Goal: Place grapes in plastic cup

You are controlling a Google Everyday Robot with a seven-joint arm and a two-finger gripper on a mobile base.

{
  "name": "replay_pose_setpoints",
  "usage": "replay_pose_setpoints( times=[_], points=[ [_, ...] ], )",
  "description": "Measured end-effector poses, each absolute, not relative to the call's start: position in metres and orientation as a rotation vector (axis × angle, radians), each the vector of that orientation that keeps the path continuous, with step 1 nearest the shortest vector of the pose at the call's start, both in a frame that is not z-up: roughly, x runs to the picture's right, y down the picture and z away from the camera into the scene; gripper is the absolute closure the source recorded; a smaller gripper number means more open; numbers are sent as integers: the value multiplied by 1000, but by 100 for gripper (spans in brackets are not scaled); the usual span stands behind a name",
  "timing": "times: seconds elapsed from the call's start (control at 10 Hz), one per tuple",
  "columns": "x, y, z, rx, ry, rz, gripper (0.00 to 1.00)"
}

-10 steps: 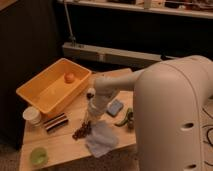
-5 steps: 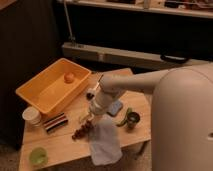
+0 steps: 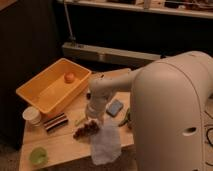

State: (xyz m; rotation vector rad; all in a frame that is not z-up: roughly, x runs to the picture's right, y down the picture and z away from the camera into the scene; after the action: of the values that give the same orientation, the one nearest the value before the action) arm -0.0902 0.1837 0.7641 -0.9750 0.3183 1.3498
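On the wooden table, near its middle, lies one bunch of grapes, its long axis slanting from lower left to upper right, the upper end under the gripper. The gripper hangs just above, at or touching that end; it is spread, not pinching. One plastic cup stands upright at the table's front left corner, well apart from the grapes. One orange sits in the single yellow bin; one white cloth lies just right of the bunch.
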Motion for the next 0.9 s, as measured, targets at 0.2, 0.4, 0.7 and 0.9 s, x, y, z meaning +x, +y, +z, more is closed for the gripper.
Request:
replay_pose_setpoints(
  times=[0.2, 0.4, 0.7, 0.9],
  points=[
    [-89, 188, 771, -983, 300, 1365, 20],
    [-88, 191, 776, -985, 272, 1374, 20],
    [-91, 198, 788, -992, 240, 1376, 20],
    [-89, 202, 796, -997, 231, 1398, 20]
  ],
)
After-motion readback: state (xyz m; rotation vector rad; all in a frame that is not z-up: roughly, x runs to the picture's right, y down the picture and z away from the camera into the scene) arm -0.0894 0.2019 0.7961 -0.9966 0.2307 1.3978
